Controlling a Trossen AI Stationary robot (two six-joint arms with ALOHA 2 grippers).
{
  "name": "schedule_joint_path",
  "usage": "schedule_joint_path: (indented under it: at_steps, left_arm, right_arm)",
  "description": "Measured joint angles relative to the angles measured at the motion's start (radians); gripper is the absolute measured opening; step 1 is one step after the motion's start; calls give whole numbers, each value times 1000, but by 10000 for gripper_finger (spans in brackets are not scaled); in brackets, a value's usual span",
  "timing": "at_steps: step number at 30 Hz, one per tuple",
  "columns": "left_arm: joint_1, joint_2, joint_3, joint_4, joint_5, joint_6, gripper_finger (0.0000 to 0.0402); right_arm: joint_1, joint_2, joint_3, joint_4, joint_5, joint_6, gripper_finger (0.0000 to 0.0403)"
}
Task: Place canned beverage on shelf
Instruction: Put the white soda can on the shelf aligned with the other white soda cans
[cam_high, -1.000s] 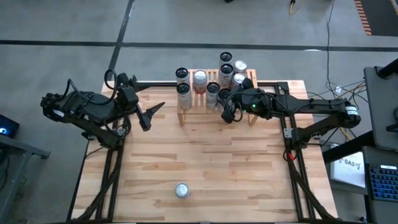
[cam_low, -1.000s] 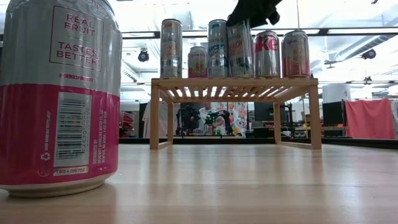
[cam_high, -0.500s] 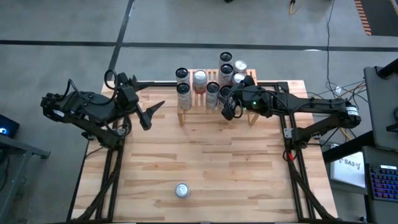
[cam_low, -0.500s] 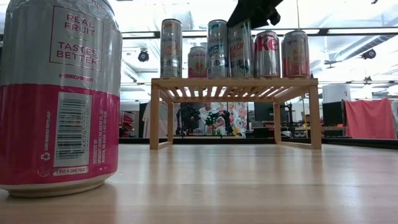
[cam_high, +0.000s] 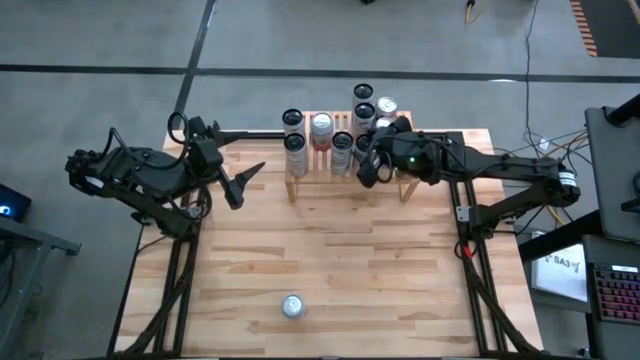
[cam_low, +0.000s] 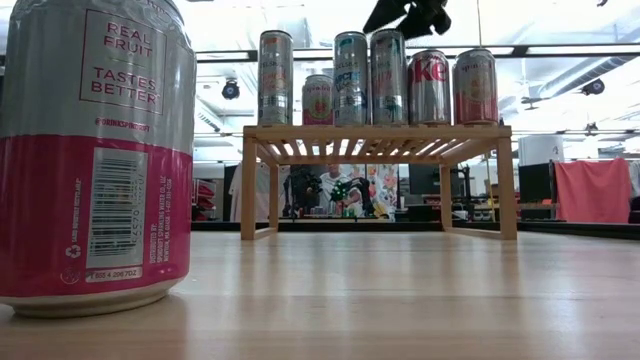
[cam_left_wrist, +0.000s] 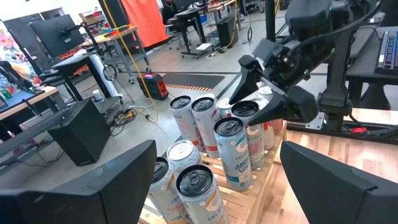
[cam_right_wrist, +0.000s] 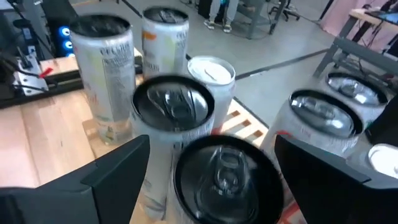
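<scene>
The shelf (cam_high: 322, 160) (cam_low: 375, 131) stands on its legs at the table's far edge, with several cans upright on its slatted top. My right gripper (cam_high: 370, 165) (cam_low: 405, 18) is open, with one finger on either side of the top of a tall can (cam_low: 388, 75) (cam_right_wrist: 227, 177) in the shelf's near row; it touches nothing. That can stands upright on its base. My left gripper (cam_high: 248, 185) (cam_left_wrist: 217, 146) waits open, left of the shelf and above the table. Another can (cam_high: 291, 305) (cam_low: 95, 150) stands upright near the table's near edge.
Neighbouring cans (cam_right_wrist: 174, 106) (cam_right_wrist: 323, 121) stand close around the one below my right gripper. The wooden tabletop (cam_high: 340, 250) stretches between the shelf and the lone can. Beyond the far edge lie a grey floor and room furniture.
My right gripper has opened and let go of the tall can, then drawn up a little off its top. The can, which leaned slightly, now stands upright on the shelf.
</scene>
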Motion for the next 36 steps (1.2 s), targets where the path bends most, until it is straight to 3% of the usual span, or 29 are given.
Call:
schedule_joint_path:
  at_steps: [12,18,24,36]
  left_arm:
    - [0,0,0,-1,2,-3,329]
    - [0,8,-3,-1,4,-13,329]
    - [0,27,-6,4,41,-28,329]
    - [0,158,-7,83,86,-27,329]
  right_arm:
    - [6,0,181,-77,-9,20,336]
    - [42,0,283,-77,-137,122,312]
    - [103,2,329,-89,-220,224,235]
    - [198,16,337,-108,-220,284,36]
